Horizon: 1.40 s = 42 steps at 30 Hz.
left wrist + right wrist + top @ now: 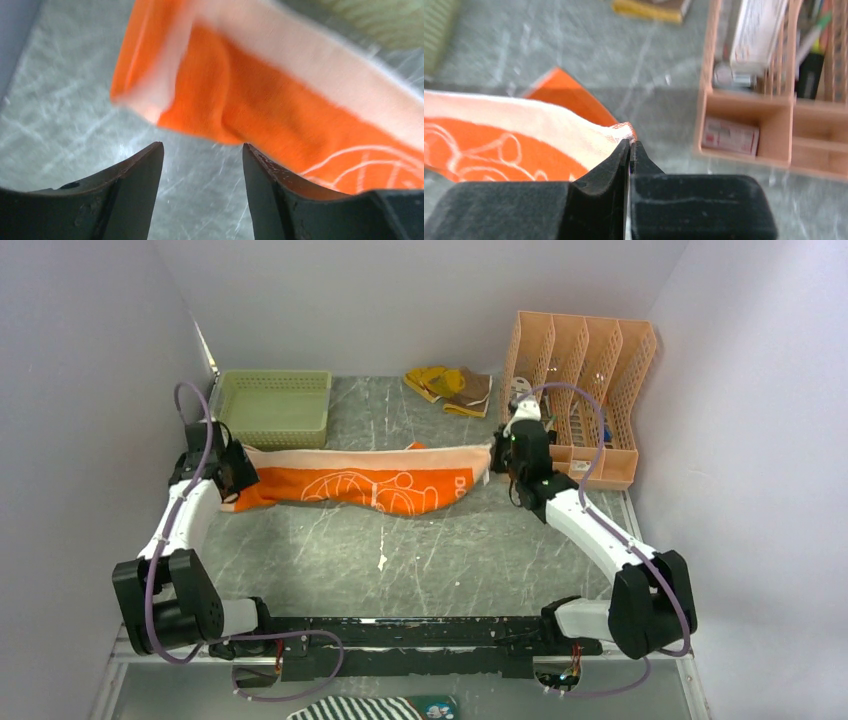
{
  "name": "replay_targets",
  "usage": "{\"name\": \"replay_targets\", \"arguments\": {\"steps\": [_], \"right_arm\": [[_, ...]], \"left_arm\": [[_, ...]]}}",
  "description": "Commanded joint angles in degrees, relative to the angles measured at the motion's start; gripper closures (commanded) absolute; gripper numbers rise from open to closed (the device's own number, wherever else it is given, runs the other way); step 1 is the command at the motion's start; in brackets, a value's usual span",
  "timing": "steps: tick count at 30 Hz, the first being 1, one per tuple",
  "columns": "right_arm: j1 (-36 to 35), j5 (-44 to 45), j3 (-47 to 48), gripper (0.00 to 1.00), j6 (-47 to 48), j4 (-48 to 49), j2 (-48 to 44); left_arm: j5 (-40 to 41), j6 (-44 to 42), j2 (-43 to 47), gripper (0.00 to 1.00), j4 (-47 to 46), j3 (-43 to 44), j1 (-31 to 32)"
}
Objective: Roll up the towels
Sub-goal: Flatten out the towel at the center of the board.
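The orange towel (380, 485) with a cream border and white line drawing lies stretched left to right across the table. My right gripper (497, 458) is shut on its right corner, which shows pinched at the fingertips in the right wrist view (630, 142). My left gripper (238, 480) stands open at the towel's left end. In the left wrist view the left gripper (202, 145) has only bare table between its fingers, with the blurred orange towel (260, 95) just beyond the tips. The yellow towel (440, 380) with brown print lies folded at the back.
A green basket (275, 405) sits at the back left. A peach slotted organizer (580, 390) with small items stands at the back right, close to my right gripper. A black-and-white striped cloth (370, 708) lies at the near edge behind the arm bases.
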<state>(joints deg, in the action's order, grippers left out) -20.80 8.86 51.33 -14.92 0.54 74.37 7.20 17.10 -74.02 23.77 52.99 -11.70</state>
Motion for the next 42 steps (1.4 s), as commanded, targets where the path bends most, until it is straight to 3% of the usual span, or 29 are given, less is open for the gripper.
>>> {"name": "replay_targets", "arguments": {"steps": [1,4,10,17,24,30,37,42], "right_arm": [[0.52,3.66,-7.59,1.0,-3.21,-0.5,-3.88],[0.64,2.88,-9.53,1.0,-3.44,-1.06,-4.58],[0.62,1.31,-8.04,1.0,-2.48,-0.39,-2.68],[0.66,-2.02,-5.96,1.0,-1.95,0.88,0.32],[0.63,-4.35,-7.54,1.0,-1.95,2.5,0.87],[0.62,-3.24,-7.05,1.0,0.28,1.79,1.12],[0.76,-3.48,-7.56,1.0,0.07,2.1,1.29],[0.74,-3.39,-7.14,1.0,0.23,1.88,0.92]], "left_arm": [[-3.34,0.36,1.0,0.27,-0.04,-4.55,-1.9],[-6.17,-1.54,-1.12,0.22,-0.12,-3.29,-2.09],[-4.39,-4.6,-9.68,0.28,1.08,3.19,-2.71],[-5.23,-5.93,-25.62,0.37,3.62,17.5,-6.05],[-4.71,-6.56,-30.41,0.3,0.04,23.22,-7.1],[-4.33,-6.88,-38.16,0.32,1.37,29.08,-7.25],[-3.77,-6.37,-42.17,0.44,1.29,28.09,-7.57],[-2.66,-5.78,-39.89,0.77,0.37,27.3,-7.78]]}}
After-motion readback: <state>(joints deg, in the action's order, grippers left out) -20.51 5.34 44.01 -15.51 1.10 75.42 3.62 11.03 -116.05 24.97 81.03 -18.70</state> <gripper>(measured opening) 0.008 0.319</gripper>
